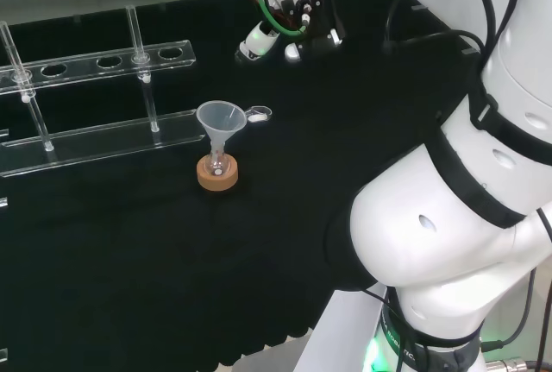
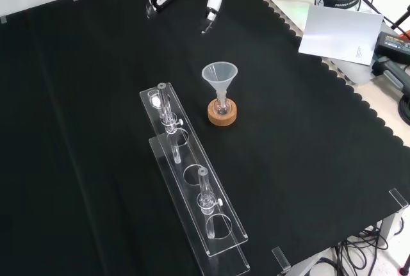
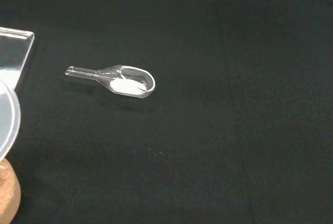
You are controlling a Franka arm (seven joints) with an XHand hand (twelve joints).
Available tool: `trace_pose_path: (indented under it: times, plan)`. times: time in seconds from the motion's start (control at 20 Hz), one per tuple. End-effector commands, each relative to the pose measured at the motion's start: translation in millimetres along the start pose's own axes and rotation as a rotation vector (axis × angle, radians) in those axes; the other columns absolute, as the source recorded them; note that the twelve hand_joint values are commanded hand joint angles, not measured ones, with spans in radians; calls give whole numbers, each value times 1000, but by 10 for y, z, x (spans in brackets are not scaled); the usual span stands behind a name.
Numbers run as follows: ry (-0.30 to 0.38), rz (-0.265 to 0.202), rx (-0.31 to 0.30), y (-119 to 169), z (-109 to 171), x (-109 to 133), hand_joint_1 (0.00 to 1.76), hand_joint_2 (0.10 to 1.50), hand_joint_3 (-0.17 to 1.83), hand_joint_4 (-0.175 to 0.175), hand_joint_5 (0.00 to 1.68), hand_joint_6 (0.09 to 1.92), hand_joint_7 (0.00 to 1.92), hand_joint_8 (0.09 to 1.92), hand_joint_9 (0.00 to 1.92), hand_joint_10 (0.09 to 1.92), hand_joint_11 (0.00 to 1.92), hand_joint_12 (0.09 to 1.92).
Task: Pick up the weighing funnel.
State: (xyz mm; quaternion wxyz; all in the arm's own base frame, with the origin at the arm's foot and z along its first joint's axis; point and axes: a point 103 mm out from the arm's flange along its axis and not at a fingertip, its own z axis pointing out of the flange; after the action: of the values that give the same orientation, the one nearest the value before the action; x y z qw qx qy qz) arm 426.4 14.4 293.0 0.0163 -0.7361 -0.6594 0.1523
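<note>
1. One weighing funnel [image 3: 122, 81], clear, shaped like a scoop with a short stem. It lies flat on the black cloth with its bowl upward, and nothing holds it. A little white powder [image 3: 126, 84] sits in the bowl.
2. One hand [image 1: 285, 5], black and white, at the far side of the counter [image 1: 129, 286] in the head view. Its fingers [image 1: 259, 40] are relaxed and spread, tips pointing down toward the cloth, and they hold nothing.
3. Relation of items 1 and 2, head view: the weighing funnel lies on the near side of the fingers, well apart from them, with bare cloth between. It sits about in line with the leftmost fingertip.
4. One funnel [image 1: 222, 120], large, clear and cone-shaped, standing mouth up. The weighing funnel lies just to the right of its rim in the head view. The two do not touch.
5. One small flask [image 1: 216, 163], clear, holding the funnel's stem.
6. One cork ring [image 1: 217, 174], round and tan, under the flask as its stand.
7. One clear rack [image 2: 192, 180], long, with two tiers joined by upright posts and round holes in the upper tier. In the head view it stands to the left of the funnel. In the front view it runs from beside the funnel toward the near edge of the counter. One corner of it shows in the wrist view, apart from the weighing funnel's stem.
</note>
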Motion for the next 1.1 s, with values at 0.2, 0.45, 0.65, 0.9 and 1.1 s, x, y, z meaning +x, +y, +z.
trace_pose_path:
  times: [0.2, 0.45, 0.65, 0.9, 1.1]
  plan:
    - [21, 4, 23, 342, 173, -168, 560, 771, 207, -37, 389, 87, 253, 731, 489, 695, 331, 1428]
    - [4, 3, 55, 607, 340, -182, 705, 780, 253, -41, 466, 87, 376, 702, 651, 597, 440, 1368]
    - [-1, -28, 69, 841, 530, -140, 780, 758, 296, -38, 516, 87, 454, 689, 711, 554, 486, 1344]
    - [-13, -71, 103, 1063, 782, 1, 829, 732, 312, -31, 555, 87, 493, 688, 738, 542, 501, 1341]
    - [-21, -108, 128, 1224, 992, 136, 840, 710, 346, -28, 565, 87, 508, 675, 753, 520, 504, 1340]
